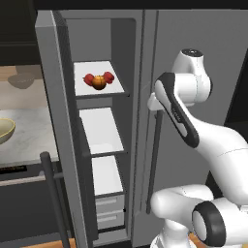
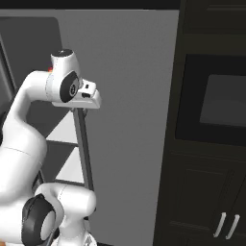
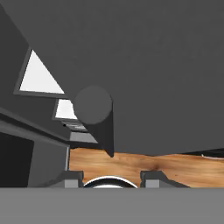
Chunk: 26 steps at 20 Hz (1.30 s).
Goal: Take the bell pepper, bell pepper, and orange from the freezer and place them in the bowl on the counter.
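Hand [image 2: 85, 109] sitting at top of fridge door handle [image 1: 154, 160], fingers spread apart, gripping nothing visible. Freezer [image 1: 104, 135] standing open left of hand. Peppers [image 1: 89, 80] and orange [image 1: 99, 82] clustering, touching, on top shelf [image 1: 99, 89], left of and level with hand. Bowl [image 1: 6, 131] lying empty on desk [image 1: 29, 138], far left, lower.

Camera layout: two base views and one hand view.

The left base view looks forward and down from behind the arm's left into the open freezer [image 1: 99, 145], with the table [image 1: 29, 135] at far left. The right base view, from behind its right, faces the closed door's bar handle [image 2: 82, 144], which both share. The hand view sits close above that handle [image 3: 98, 118], apparently looking down its length to the floor [image 3: 144, 164].
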### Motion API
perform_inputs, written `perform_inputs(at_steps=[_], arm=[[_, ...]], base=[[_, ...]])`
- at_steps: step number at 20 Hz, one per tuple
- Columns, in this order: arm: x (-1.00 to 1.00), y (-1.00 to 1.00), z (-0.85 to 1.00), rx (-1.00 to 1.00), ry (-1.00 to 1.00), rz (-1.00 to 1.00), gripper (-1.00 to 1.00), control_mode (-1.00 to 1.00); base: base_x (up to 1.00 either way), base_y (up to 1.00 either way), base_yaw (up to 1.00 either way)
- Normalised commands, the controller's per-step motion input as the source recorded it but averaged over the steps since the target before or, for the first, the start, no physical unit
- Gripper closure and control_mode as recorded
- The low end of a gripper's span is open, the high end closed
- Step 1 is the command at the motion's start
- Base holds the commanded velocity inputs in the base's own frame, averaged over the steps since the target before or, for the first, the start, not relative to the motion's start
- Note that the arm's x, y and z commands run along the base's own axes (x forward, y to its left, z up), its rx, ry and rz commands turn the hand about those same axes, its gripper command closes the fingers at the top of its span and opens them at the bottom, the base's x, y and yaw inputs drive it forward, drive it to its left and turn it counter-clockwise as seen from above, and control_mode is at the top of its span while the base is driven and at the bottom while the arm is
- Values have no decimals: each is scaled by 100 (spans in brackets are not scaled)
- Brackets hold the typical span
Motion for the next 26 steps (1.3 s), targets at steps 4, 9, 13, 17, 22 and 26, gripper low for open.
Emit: perform_inputs(at_steps=[4,9,13,17,22,26], arm=[[-43,-1,0,0,0,-1,-100,-100],[-100,-27,0,0,0,-11,-100,-100],[-100,-20,0,0,0,-7,-100,-100],[-100,-8,0,0,0,-3,-100,-100],[-68,21,-2,0,0,0,-100,-100],[-50,17,0,0,0,0,-100,-100]], base=[[0,0,0],[0,0,0],[0,0,0],[0,0,0],[0,0,0],[0,0,0]])
